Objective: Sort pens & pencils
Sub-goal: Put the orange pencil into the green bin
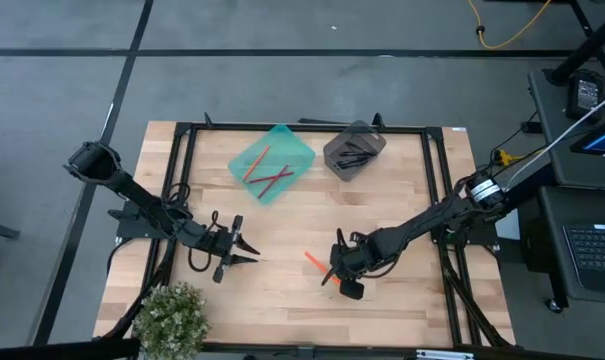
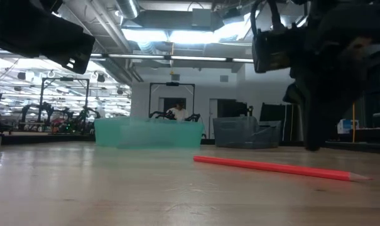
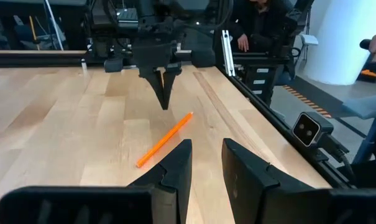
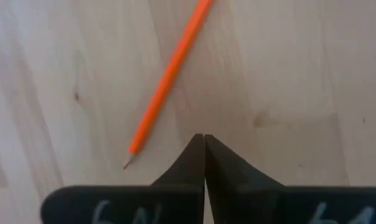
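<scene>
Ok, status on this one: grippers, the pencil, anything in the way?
Right gripper shut, empty, just above the table beside the orange pencil. Left gripper open, waiting off to the side. Pencil flat on the wood, path clear.

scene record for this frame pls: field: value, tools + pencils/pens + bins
left tool: open, empty, over the table's left half, pointing toward the loose pencil
right tool: shut, empty, tips just above the wood beside the loose pencil
loose pencil: orange, lying flat on the table, ungrasped
teal bin: holds red and orange pencils
grey bin: holds black pens
plant: near the table's front left corner
left to sort: one pencil
</scene>
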`<state>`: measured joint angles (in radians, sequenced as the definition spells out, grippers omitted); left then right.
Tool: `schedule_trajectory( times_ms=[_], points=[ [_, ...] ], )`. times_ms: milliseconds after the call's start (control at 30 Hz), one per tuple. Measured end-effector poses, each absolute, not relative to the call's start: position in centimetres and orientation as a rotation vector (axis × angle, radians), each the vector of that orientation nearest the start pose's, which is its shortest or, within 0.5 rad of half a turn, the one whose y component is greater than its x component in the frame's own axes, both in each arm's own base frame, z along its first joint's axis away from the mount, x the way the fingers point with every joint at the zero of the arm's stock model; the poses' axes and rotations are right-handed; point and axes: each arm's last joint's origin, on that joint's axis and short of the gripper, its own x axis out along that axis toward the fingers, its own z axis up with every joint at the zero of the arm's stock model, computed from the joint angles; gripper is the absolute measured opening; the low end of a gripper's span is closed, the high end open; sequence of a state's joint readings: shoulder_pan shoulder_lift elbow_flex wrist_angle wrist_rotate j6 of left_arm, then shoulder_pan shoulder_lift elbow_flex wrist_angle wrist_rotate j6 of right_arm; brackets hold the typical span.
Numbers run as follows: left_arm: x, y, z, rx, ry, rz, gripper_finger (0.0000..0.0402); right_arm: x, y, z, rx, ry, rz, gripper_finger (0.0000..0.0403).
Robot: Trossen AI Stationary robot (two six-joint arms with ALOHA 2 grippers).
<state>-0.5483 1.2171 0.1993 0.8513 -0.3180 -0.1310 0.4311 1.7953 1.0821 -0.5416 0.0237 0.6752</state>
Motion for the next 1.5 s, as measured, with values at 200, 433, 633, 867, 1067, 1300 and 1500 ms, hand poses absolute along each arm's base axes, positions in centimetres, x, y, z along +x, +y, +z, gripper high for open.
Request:
schedule_trajectory(
  times_ms=[200,433,633,867,1067,1300,1500],
  points=[
    [17.6,-10.0,15.8,-0.059,0.167,-0.237,0.0082,30.4,15.0,14.0,0.326,1.288,-0.089,0.0003],
    [17.3,-10.5,15.8,-0.055,0.169,-0.263,0.0082,30.8,16.2,13.0,0.411,1.275,-0.082,0.0003],
    [17.1,-10.8,15.8,-0.053,0.170,-0.281,0.0082,33.0,17.6,13.2,0.408,1.238,-0.016,0.0003],
    [16.9,-11.1,15.9,-0.054,0.166,-0.301,0.0082,37.2,19.4,14.1,0.280,1.145,0.170,0.0002],
    [16.7,-11.4,15.9,-0.075,0.170,-0.317,0.0082,39.3,19.4,14.8,0.147,1.060,0.181,0.0002],
    [16.5,-11.8,16.0,-0.080,0.163,-0.336,0.0082,37.9,18.8,17.3,0.045,1.136,-0.035,0.0002],
    [16.5,-11.8,16.0,-0.084,0.155,-0.340,0.0082,37.5,18.9,17.1,0.077,1.187,-0.030,0.0002]
  ],
)
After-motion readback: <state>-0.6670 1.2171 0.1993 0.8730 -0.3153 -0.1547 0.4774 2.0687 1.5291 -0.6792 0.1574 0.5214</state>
